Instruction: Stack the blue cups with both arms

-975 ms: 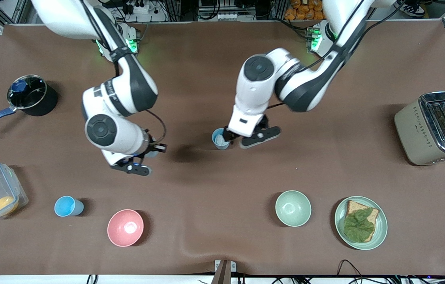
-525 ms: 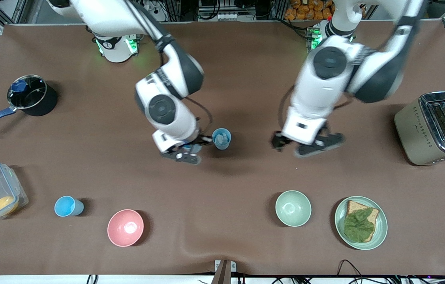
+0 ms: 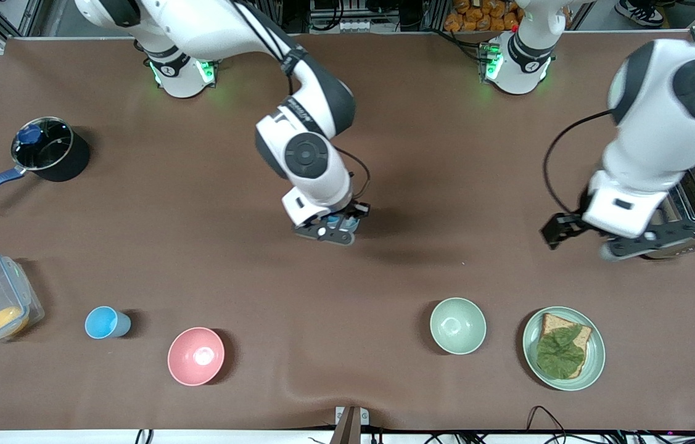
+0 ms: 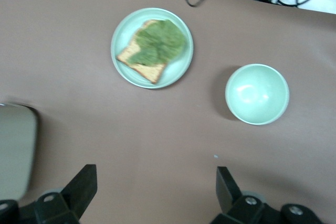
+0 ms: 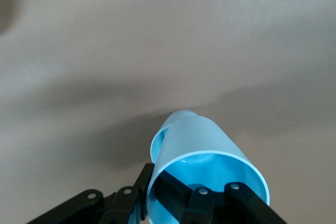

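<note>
Right gripper (image 3: 333, 229) is clamped on a blue cup (image 5: 207, 153) above the brown table (image 3: 384, 154); left gripper (image 4: 152, 192) is held apart beside the toaster (image 3: 671, 203).

No brand, number or sign can be read on any object; the only lettering is a short dark strip of print on the right arm (image 3: 285, 117) near its wrist, and it cannot be made out.

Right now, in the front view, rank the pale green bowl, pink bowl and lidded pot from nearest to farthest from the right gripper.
Measured from the right gripper:
1. Pale green bowl, toward the left arm's end, nearer the camera.
2. Pink bowl, nearer the camera.
3. Lidded pot, at the right arm's end.
</note>
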